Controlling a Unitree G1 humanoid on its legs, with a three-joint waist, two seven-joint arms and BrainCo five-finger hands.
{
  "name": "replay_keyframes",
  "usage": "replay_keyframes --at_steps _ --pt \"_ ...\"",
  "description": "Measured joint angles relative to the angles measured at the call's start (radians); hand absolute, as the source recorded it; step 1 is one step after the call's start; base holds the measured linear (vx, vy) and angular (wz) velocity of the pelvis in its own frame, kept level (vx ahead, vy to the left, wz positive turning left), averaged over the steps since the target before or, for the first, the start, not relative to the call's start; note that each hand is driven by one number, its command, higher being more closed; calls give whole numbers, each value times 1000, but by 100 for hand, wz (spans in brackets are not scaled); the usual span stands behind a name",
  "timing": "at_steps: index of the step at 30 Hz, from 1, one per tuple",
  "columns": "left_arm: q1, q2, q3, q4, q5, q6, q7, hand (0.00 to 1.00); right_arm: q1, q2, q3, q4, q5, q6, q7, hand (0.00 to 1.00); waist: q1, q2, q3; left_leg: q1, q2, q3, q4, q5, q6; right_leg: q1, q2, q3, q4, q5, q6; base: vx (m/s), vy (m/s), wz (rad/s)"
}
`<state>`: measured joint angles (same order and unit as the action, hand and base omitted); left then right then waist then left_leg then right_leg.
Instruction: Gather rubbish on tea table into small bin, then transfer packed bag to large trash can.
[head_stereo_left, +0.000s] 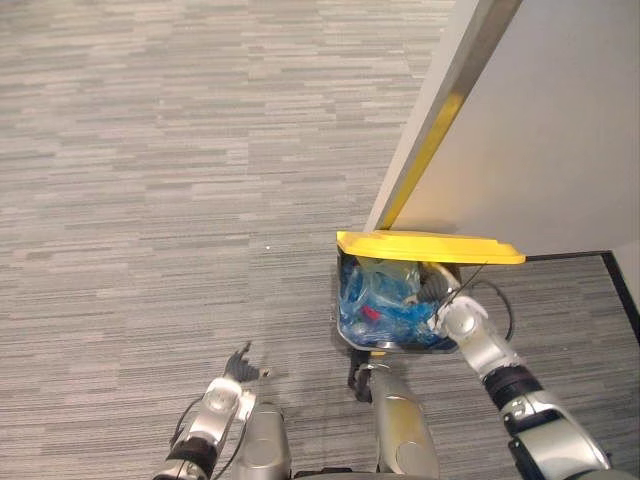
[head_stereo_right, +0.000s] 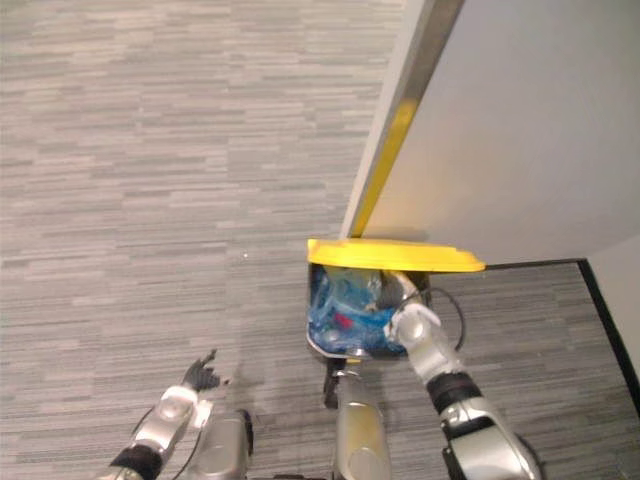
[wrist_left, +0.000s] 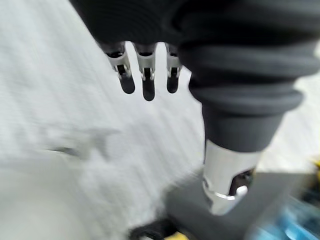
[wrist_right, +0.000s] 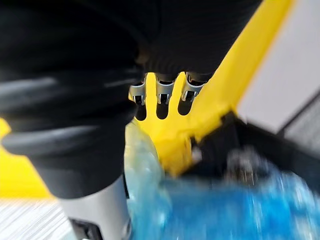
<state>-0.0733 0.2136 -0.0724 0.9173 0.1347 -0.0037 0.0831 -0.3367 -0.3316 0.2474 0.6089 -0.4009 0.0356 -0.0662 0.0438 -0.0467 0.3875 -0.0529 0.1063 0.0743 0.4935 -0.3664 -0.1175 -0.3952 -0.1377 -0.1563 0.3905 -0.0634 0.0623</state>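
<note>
**Right hand (head_stereo_left: 455, 322) at the mouth of the big bin, bag down inside**

The right hand reaches in under the raised yellow lid (head_stereo_left: 430, 247) of the large bin (head_stereo_left: 345, 335). In its wrist view the fingers (wrist_right: 161, 100) hang loose and fairly straight against the yellow plastic, with nothing between them and the thumb. I read the hand as released rather than gripping.

The blue rubbish bag (head_stereo_left: 385, 300) lies just below and beside that hand, inside the bin, bunched up with a bit of red showing through it. Whether the fingertips brush the plastic I cannot tell.

This looks like the last step of the job, with the packed bag dropped into the large bin. The next move, as I judge it, is to draw the hand straight back out from under the lid without snagging the bag or knocking the lid, which leans close above the knuckles.

The left hand (head_stereo_left: 228, 385) is well apart on the other side, low over the grey carpet (head_stereo_left: 150, 200), with its fingers spread and empty.
</note>
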Motion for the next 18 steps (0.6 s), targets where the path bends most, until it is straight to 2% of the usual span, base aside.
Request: replay_keyframes --at_steps 1,2,3,4,6,7,8,9,11,12,13,14,15,17,18 --pt "31 -4 25 14 0 6 -1 0 65 29 0 -3 -17 -2 8 0 -2 -2 -7 0 -3 8 26 -4 8 19 -3 3 -39 32 27 -158 102 -29" --pt "51 -5 55 27 -1 12 -1 0 120 50 0 -4 -29 -11 12 0 -2 -6 -21 0 12 22 12 3 22 33 -1 -1 -73 34 67 -180 89 -31" --pt "60 -12 61 29 -1 12 0 0 150 63 0 2 -31 -11 18 0 -2 -5 -27 2 15 32 -4 14 30 20 -5 2 -46 20 55 -243 44 -11" --pt "82 -18 101 51 -1 17 3 0 216 107 -8 63 -34 -21 27 0 -24 -15 -51 6 23 27 -46 55 22 -34 -8 23 233 -20 -20 -194 -3 3" --pt "101 -24 124 57 -4 22 8 0 268 140 -34 135 -32 -23 28 0 -34 -17 -76 16 26 20 -98 89 16 -30 -18 30 413 -58 -30 -110 -46 13" --pt "117 -27 134 54 -10 25 15 0 311 173 -103 165 -31 -27 19 0 -34 -24 -107 23 33 20 -134 107 9 -2 -22 46 519 -95 -37 -7 -129 4" --pt "126 -28 144 48 -12 31 17 0 339 187 -136 194 -32 -28 17 0 -34 -35 -127 15 35 18 -136 108 6 55 -25 72 529 -88 -30 -36 -190 -21" --pt "122 -47 175 42 -23 35 22 0 348 204 -197 237 -29 -27 15 0 -26 -27 -131 10 46 21 -137 109 -5 84 6 58 458 -116 7 -61 -167 -26" --pt "125 -85 217 40 -40 39 25 0 358 209 -250 275 -29 -19 2 0 -20 11 -162 8 79 28 -192 140 15 121 58 54 333 -134 19 -69 -124 -35" --pt "130 -97 238 34 -45 37 26 0 361 210 -272 285 -28 -10 -3 0 -15 12 -185 12 88 46 -236 172 2 132 50 47 302 -178 4 -23 -137 -21" --pt "126 -99 252 32 -50 36 27 0 376 225 -287 294 -25 -6 -13 0 -14 -13 -196 24 53 58 -267 197 -26 157 27 47 247 -236 3 -24 -232 -12" --pt "111 -119 250 44 -54 34 28 0 383 237 -321 335 -11 2 -21 0 -13 -12 -215 40 44 57 -305 223 -35 188 40 49 163 -273 -72 -39 -146 -12" --pt "116 -163 248 52 -58 32 25 0 374 225 -348 367 8 12 -26 0 -11 15 -240 36 50 47 -343 238 -26 196 59 39 97 -243 -72 -38 -100 -19" --pt "117 -192 249 57 -58 29 22 0 377 219 -392 393 43 18 -35 0 -15 48 -261 52 58 24 -395 265 8 230 85 34 7 -198 -65 -18 12 -4" --pt "122 -198 249 58 -59 29 23 0 378 219 -409 409 74 21 -41 0 -15 54 -265 71 58 23 -423 276 20 252 94 32 -34 -179 -63 0 0 0"
